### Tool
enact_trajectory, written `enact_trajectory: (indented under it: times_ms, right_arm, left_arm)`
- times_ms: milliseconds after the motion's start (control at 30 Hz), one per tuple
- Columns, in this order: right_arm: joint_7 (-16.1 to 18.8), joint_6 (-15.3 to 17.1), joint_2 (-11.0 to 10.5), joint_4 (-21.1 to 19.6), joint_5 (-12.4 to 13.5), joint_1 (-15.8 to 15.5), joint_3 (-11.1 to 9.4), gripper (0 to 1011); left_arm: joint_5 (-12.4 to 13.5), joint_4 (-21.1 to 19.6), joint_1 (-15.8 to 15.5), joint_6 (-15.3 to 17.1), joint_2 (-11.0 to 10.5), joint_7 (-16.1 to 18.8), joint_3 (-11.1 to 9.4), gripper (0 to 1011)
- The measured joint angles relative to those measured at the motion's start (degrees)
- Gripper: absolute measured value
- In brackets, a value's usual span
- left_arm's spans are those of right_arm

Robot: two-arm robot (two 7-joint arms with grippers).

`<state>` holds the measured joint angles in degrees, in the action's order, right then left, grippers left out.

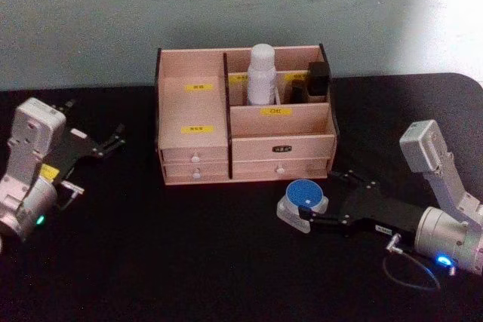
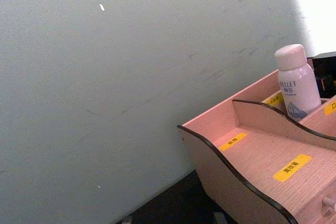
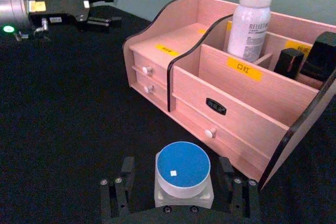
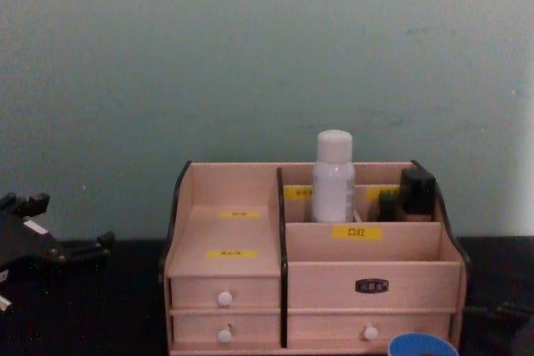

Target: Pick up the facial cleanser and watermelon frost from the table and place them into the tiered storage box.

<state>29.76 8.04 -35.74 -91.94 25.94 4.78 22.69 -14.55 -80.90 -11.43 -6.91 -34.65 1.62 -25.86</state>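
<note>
1. Straddling the watermelon frost [image 3: 182, 166], the right gripper [image 1: 311, 198] is spread wide, with a finger on either side of the squat jar and a gap to each. It grasps nothing yet.
2. The jar stands on the black bench [image 1: 189, 254] between those fingers, so I judge that closing would pinch its body below the blue lid.
3. The tiered storage box [image 1: 279, 122] stands just beyond the fingertips, so its front compartment is only a short lift away.
4. The facial cleanser [image 1: 261, 75] stands upright in a rear compartment, farther beyond the right gripper, so that half of the task looks done.
5. The left gripper [image 1: 117, 139] rests released and holds nothing, well off on the far side of the box from the right gripper, probably to keep clear.
</note>
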Motion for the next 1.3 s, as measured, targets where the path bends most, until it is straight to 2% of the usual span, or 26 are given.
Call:
enact_trajectory:
  times_ms: [300, 633, 1300]
  right_arm:
    - [0.21, -1.05, 0.33, 1.96, -1.53, 0.92, 1.19, 1002]
    - [0.12, -1.93, 0.86, 2.68, -2.18, 1.40, 1.21, 1002]
    - [0.13, -0.79, 2.40, 4.68, -3.06, 2.88, 1.86, 1003]
  left_arm:
    - [0.00, 0.00, 0.00, 0.00, 0.00, 0.00, 0.00, 1001]
    - [0.00, 0.00, 0.00, 0.00, 0.00, 0.00, 0.00, 1001]
    - [0.00, 0.00, 0.00, 0.00, 0.00, 0.00, 0.00, 1001]
